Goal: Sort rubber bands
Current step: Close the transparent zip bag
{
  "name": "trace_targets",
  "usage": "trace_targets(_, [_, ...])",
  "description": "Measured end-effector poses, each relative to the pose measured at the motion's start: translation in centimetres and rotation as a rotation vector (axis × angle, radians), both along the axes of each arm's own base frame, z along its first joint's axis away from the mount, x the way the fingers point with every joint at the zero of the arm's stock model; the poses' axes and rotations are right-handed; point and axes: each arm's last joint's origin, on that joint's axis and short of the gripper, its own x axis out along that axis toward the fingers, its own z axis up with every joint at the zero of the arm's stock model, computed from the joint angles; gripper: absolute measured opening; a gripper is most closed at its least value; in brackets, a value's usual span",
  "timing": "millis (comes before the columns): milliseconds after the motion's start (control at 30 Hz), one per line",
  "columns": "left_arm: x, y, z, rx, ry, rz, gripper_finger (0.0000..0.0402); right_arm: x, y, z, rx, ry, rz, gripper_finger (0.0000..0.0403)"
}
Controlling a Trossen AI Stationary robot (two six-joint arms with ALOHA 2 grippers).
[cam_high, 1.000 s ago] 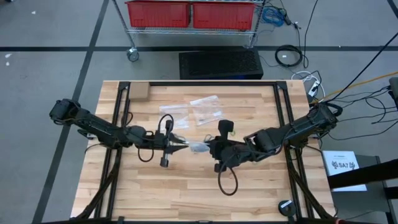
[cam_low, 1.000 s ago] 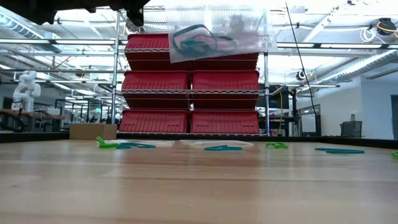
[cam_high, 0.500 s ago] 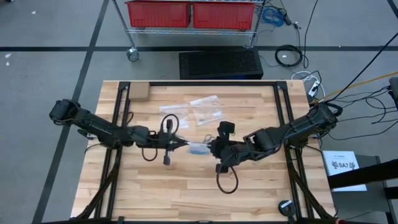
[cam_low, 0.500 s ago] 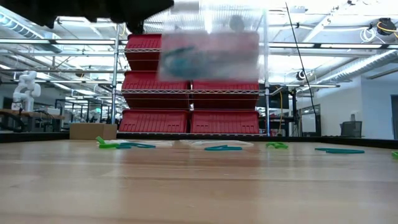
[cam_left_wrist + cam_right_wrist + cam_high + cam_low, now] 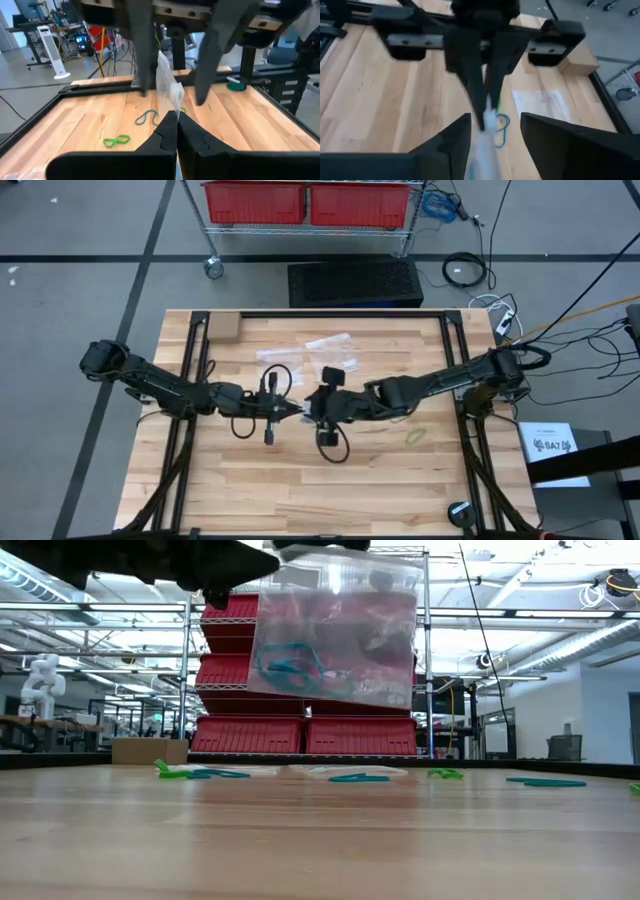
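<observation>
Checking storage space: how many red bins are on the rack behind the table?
6, in three rows of two on the rack: top row, middle row, bottom row. The bag covers much of the upper right ones; more may be hidden.

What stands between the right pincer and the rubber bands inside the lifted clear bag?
Only the bag's own plastic. The left pincer is shut on the clear bag, which encloses the teal rubber bands. The right pincer stands open around the bag's edge, nothing else between.
</observation>
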Motion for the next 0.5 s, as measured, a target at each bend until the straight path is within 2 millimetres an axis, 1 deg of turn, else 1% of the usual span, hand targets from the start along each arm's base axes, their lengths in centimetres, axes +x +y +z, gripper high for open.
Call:
trace_targets(67, [0.00, 0.00, -0.04, 0.001, 0.004, -0.001, 0.0001, 0.32, -0.17, -0.16, -0.010, -0.008, 0.006, 0.0161])
trace_targets(167, [0.00, 0.00, -0.03, 0.001, 0.003, 0.000, 0.0001, 0.39, -0.16, -0.17, -0.013, -0.010, 0.013, 0.0139])
trace_targets(267, [0.00, -0.01, 0.00, 0.000, 0.000, -0.001, 0.0000, 0.36, -0.22, -0.22, -0.014, -0.004, 0.012, 0.0097])
trace_targets(400, [0.00, 0.00, 0.07, -0.002, -0.008, 0.002, 0.0000, 0.25, -0.24, -0.38, -0.019, 0.017, 0.012, 0.0022])
trace_targets(433, [0.01, 0.01, 0.10, -0.002, -0.010, 0.005, 0.0000, 0.23, -0.26, -0.40, -0.022, 0.019, 0.009, 0.0013])
trace_targets(500, [0.01, 0.06, 0.11, -0.001, -0.012, 0.021, 0.0000, 0.21, -0.25, -0.41, -0.025, 0.021, 0.006, 0.0012])
